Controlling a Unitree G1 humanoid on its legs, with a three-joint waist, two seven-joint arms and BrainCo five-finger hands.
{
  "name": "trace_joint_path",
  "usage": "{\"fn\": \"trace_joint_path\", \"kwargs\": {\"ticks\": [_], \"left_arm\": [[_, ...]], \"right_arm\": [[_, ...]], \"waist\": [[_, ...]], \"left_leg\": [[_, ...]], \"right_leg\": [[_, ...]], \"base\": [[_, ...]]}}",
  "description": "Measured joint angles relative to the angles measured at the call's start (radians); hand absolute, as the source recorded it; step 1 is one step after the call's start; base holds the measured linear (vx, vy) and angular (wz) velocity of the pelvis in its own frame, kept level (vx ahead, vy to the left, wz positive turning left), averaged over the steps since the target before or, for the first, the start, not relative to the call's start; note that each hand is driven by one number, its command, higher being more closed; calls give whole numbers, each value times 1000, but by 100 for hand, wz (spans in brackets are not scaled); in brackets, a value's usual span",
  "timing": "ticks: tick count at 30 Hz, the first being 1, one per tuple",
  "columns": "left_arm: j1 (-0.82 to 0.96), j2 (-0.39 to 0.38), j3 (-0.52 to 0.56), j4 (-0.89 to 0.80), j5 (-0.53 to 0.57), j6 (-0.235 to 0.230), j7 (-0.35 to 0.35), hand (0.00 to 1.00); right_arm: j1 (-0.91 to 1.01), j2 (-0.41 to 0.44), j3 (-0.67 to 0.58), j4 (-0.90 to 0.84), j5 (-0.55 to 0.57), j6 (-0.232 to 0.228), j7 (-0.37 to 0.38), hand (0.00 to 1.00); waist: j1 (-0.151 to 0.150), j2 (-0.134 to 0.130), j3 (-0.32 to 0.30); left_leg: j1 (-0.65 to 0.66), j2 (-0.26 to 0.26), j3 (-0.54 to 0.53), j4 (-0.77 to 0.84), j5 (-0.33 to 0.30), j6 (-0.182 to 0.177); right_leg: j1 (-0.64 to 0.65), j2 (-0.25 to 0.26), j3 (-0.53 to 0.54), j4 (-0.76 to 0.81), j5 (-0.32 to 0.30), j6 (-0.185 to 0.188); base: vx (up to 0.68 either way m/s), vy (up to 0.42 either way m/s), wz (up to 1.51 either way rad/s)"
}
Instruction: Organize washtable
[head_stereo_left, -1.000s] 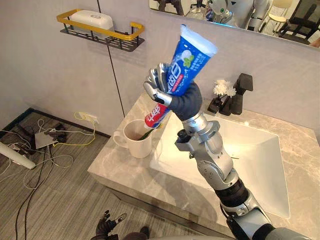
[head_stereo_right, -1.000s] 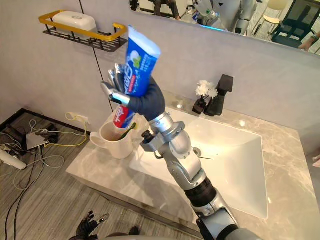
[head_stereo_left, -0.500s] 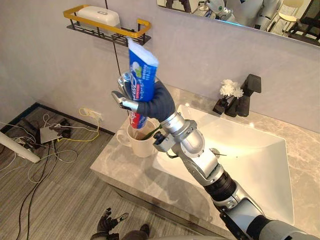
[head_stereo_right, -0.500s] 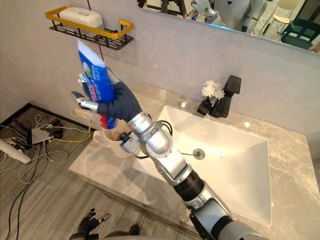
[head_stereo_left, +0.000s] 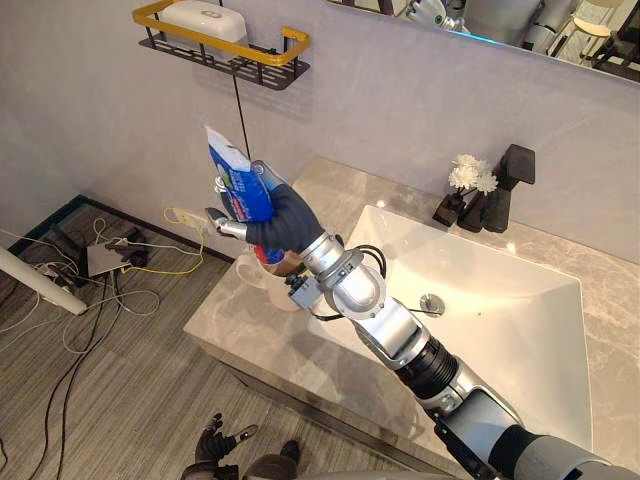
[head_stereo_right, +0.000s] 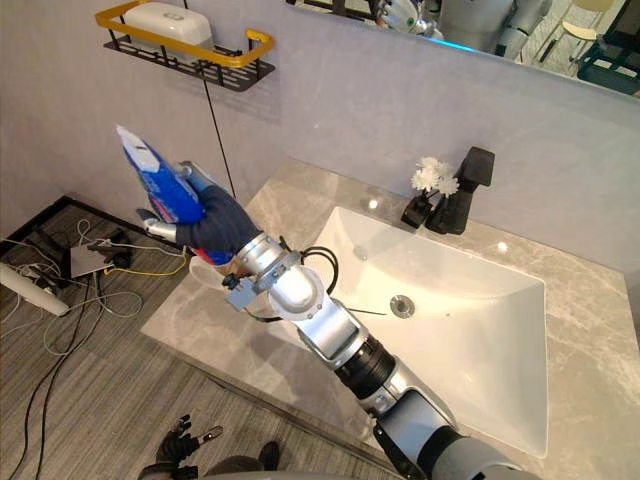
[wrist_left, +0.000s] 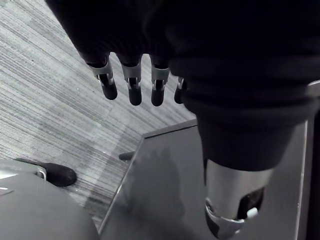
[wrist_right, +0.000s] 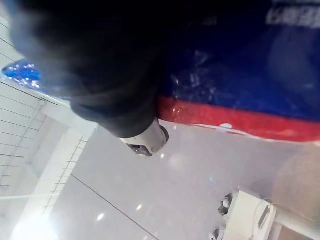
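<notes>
My right hand (head_stereo_left: 277, 217) is shut on a blue toothpaste tube (head_stereo_left: 234, 184) with a red cap end. It holds the tube tilted, cap end down, right over a white mug (head_stereo_left: 250, 274) at the left end of the marble washtable (head_stereo_left: 250, 335). The hand hides most of the mug. The right wrist view shows the tube's blue and red body (wrist_right: 240, 75) against the hand's dark cover (wrist_right: 100, 60). My left hand (head_stereo_left: 221, 446) hangs low by the floor, its fingers (wrist_left: 132, 90) straight and holding nothing.
A black wall shelf with a yellow rail (head_stereo_left: 222, 45) carries a white soap box (head_stereo_left: 205, 17). The white sink basin (head_stereo_left: 500, 320) lies right of the mug, with a black faucet (head_stereo_left: 512, 172) and white flowers (head_stereo_left: 470, 176) behind. Cables (head_stereo_left: 110, 262) lie on the floor at left.
My right hand has come down and to the left with the tube, tipping it from near upright to slanted over the mug. The camera has also shifted.
</notes>
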Motion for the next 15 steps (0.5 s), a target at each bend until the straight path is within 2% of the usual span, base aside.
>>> {"fn": "trace_joint_path", "kwargs": {"ticks": [15], "left_arm": [[3,1,-15,0,0,-1,10,0]], "right_arm": [[-15,0,-25,48,-32,19,-43,100]], "waist": [[4,12,25]], "left_leg": [[-10,-1,-9,5,0,0]], "right_leg": [[-4,0,-8,0,0,0]], "base": [[0,0,1]]}}
